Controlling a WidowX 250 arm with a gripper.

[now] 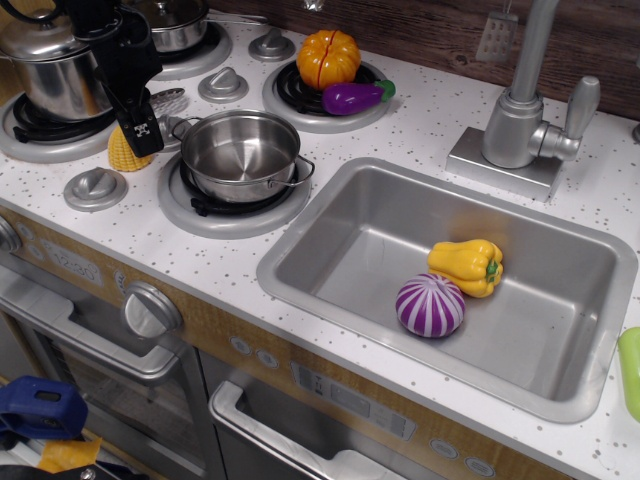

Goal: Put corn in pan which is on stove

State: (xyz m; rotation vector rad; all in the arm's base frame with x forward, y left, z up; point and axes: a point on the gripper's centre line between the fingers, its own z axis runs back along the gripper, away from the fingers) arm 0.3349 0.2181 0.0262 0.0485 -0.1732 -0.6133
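The corn (119, 156), a small yellow bumpy cob, stands on the stove (110, 218) top just left of the pan (240, 152). The pan is a shallow, empty steel pot on the front burner ring. My black gripper (137, 135) is lowered onto the corn from above. One finger with a skull sticker covers the corn's right side. I cannot see the other finger or the gap, so I cannot tell whether the jaws are closed on the corn.
A lidded steel pot (52, 68) stands on the left burner behind the gripper, another pot (178, 24) behind that. An orange pumpkin (328, 58) and purple eggplant (354, 97) sit on the back burner. The sink (345, 235) holds a yellow pepper (466, 266) and a purple striped ball (430, 305).
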